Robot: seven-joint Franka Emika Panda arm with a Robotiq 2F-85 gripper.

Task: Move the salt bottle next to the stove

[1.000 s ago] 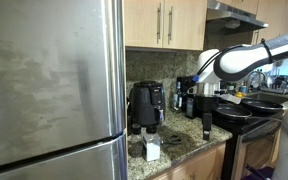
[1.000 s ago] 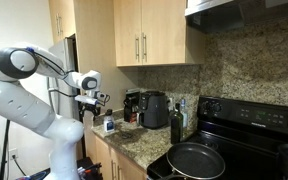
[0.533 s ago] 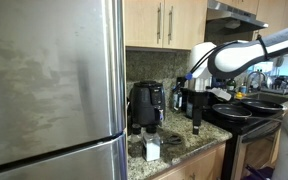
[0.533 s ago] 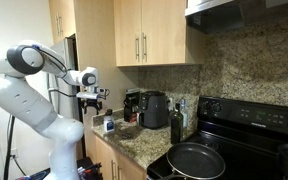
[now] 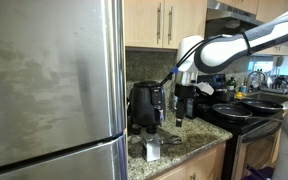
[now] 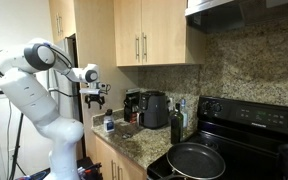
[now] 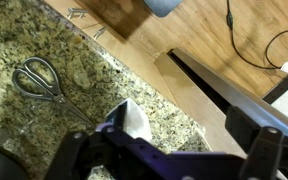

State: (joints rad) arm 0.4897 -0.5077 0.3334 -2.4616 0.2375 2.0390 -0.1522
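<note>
High above the granite bench (image 6: 149, 142), the end effector (image 6: 96, 99) hangs with fingers spread, clear of the white salt bottle (image 6: 109, 125) below.

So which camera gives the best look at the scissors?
The wrist view: the scissors lie in plain sight on the granite counter, handles and blades clear. In both exterior views they are small and harder to make out.

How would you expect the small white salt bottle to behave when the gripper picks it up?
The salt bottle looks taller than wide, so it could tip over. Being small, it is likely light. It stands near the countertop edge, so a push might send it off.
</note>
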